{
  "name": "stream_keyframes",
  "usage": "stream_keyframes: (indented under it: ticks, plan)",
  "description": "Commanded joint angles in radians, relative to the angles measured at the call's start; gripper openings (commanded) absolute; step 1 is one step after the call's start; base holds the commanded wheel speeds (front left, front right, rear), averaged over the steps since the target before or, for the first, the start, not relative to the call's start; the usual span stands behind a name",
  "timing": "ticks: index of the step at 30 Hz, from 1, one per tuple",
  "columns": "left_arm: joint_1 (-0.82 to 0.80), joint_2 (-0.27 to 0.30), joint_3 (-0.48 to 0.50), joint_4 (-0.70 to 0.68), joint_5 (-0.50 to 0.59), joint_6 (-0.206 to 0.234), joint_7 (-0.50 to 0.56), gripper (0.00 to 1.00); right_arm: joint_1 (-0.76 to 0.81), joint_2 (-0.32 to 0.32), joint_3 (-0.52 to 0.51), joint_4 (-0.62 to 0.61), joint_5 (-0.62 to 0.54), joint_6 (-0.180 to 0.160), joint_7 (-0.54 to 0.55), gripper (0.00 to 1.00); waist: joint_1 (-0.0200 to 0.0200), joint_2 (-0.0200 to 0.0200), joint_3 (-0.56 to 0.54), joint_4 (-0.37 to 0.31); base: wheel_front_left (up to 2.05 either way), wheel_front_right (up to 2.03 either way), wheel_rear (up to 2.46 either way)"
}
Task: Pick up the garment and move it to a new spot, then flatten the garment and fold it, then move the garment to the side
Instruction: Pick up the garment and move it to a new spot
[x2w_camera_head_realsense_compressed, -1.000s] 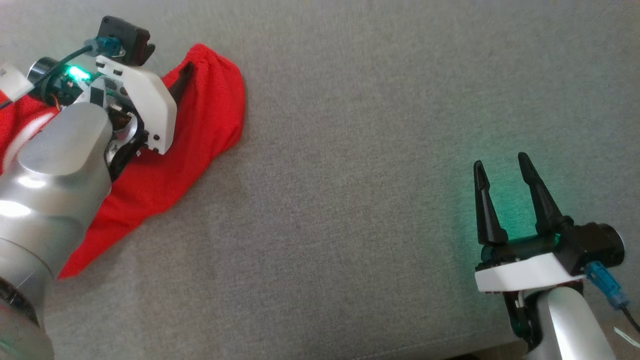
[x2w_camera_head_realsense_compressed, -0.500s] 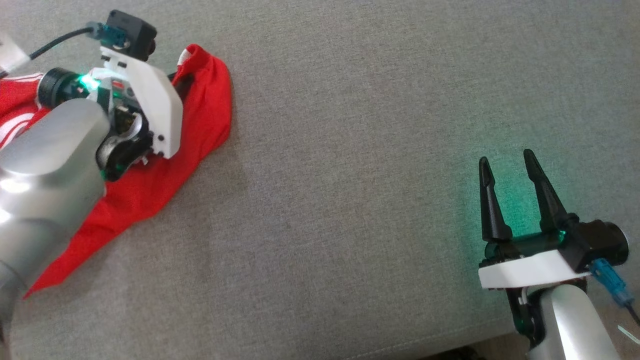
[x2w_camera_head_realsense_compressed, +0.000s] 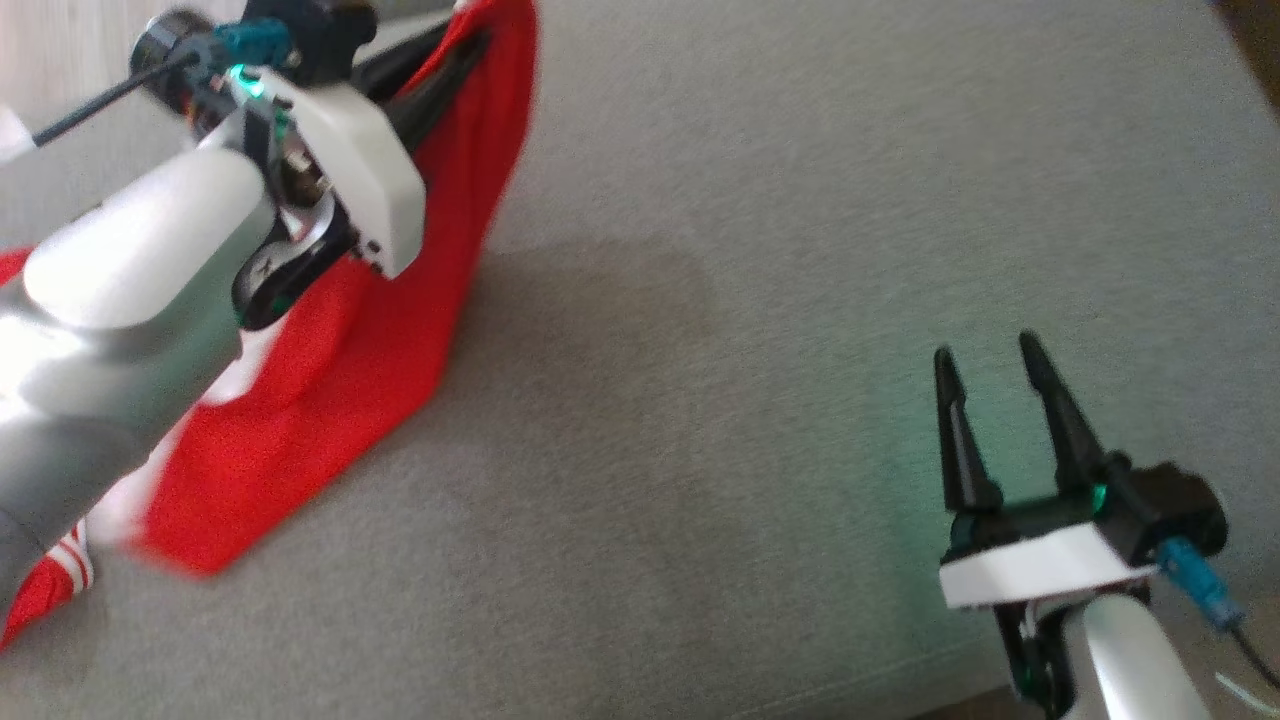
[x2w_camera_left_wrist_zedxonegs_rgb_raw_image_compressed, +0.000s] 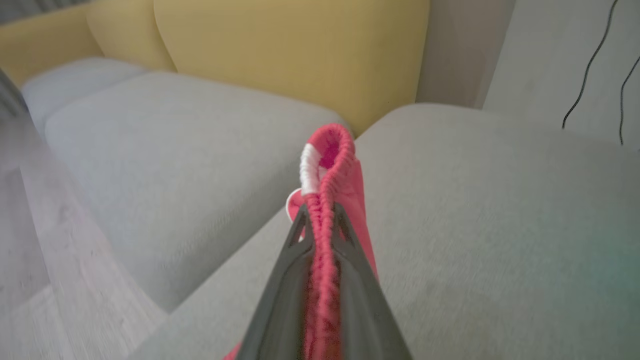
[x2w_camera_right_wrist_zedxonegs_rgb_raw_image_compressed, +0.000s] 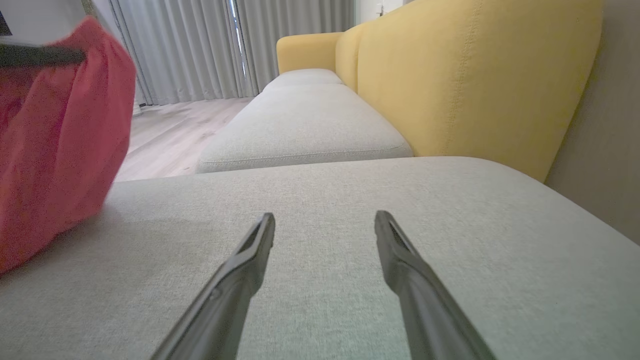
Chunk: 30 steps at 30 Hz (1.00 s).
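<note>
The garment (x2w_camera_head_realsense_compressed: 400, 330) is red cloth with white stripes at its lower left end. It hangs from my left gripper (x2w_camera_head_realsense_compressed: 468, 42) at the upper left, its bottom trailing on the grey cushion (x2w_camera_head_realsense_compressed: 760, 300). In the left wrist view my left gripper (x2w_camera_left_wrist_zedxonegs_rgb_raw_image_compressed: 320, 214) is shut on the gathered elastic hem of the garment (x2w_camera_left_wrist_zedxonegs_rgb_raw_image_compressed: 334, 150), which loops up past the fingertips. My right gripper (x2w_camera_head_realsense_compressed: 985, 352) rests low at the right, open and holding nothing. In the right wrist view it (x2w_camera_right_wrist_zedxonegs_rgb_raw_image_compressed: 325, 220) lies just above the cushion, with the garment (x2w_camera_right_wrist_zedxonegs_rgb_raw_image_compressed: 55, 150) hanging far to its left.
The grey seat cushion (x2w_camera_right_wrist_zedxonegs_rgb_raw_image_compressed: 350, 280) stretches wide under both arms. Behind it rise a yellow backrest (x2w_camera_right_wrist_zedxonegs_rgb_raw_image_compressed: 475, 80) and a second grey cushion (x2w_camera_right_wrist_zedxonegs_rgb_raw_image_compressed: 300, 125). Wooden floor (x2w_camera_left_wrist_zedxonegs_rgb_raw_image_compressed: 65, 280) lies off the cushion's left edge, with curtains (x2w_camera_right_wrist_zedxonegs_rgb_raw_image_compressed: 190, 50) beyond.
My left gripper has shut on the garment's hem and risen, pulling the cloth up off the cushion. The right gripper has hardly moved.
</note>
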Motion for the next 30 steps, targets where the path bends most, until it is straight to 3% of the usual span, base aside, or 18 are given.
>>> stream_keyframes:
  ticks: [1, 7, 13, 19, 22, 26, 27, 29, 30]
  plan:
    - [-0.075, 0.014, 0.042, -0.03, 0.013, 0.002, -0.033, 0.0, 0.023, -0.005, 0.026, -0.019, 0.007, 0.008, -0.006, 1.0, 0.0001, 0.0, -0.071, -0.053, 0.0, 0.0, 0.0]
    - [-0.149, -0.02, 0.041, -0.051, 0.084, 0.002, -0.132, 0.0, 0.067, -0.005, 0.04, -0.008, 0.017, 0.008, -0.006, 1.0, 0.0001, 0.0, -0.169, -0.147, 0.0, 0.0, 0.0]
    - [-0.148, -0.049, 0.041, -0.083, 0.161, 0.002, -0.176, 0.0, 0.087, -0.005, 0.037, -0.015, 0.016, 0.008, -0.006, 1.0, 0.0001, 0.0, -0.181, -0.177, 0.0, 0.0, 0.0]
    - [0.059, -0.025, 0.041, -0.179, 0.418, 0.002, -0.233, 0.0, 0.092, -0.005, 0.023, -0.026, 0.021, 0.008, -0.006, 1.0, 0.0001, 0.0, -0.14, -0.148, 0.0, 0.0, 0.0]
    - [0.191, -0.029, 0.041, -0.159, 0.516, 0.002, -0.301, 0.0, 0.098, -0.005, 0.009, -0.029, 0.018, 0.008, -0.006, 1.0, 0.0001, 0.0, -0.124, -0.11, 0.0, 0.0, 0.0]
    - [0.334, -0.08, 0.049, -0.14, 0.629, 0.065, -0.323, 0.0, 0.1, -0.005, -0.001, -0.034, 0.007, 0.008, -0.006, 1.0, 0.0001, 0.0, -0.111, -0.047, 0.0, 0.0, 0.0]
    - [0.379, -0.092, 0.062, -0.15, 0.641, 0.081, -0.323, 0.1, 0.1, -0.005, -0.001, -0.035, 0.002, 0.008, -0.006, 1.0, 0.0001, 0.0, -0.113, -0.032, 0.0, 0.0, 0.0]
    - [0.454, -0.109, 0.08, -0.168, 0.681, 0.107, -0.323, 1.0, 0.103, -0.005, -0.006, -0.035, -0.005, 0.008, -0.006, 1.0, 0.0001, 0.0, -0.122, 0.001, 0.0, 0.0, 0.0]
    - [0.492, -0.117, 0.098, -0.176, 0.689, 0.123, -0.323, 1.0, 0.105, -0.005, -0.008, -0.035, -0.009, 0.008, -0.006, 1.0, 0.0001, 0.0, -0.128, 0.016, 0.0, 0.0, 0.0]
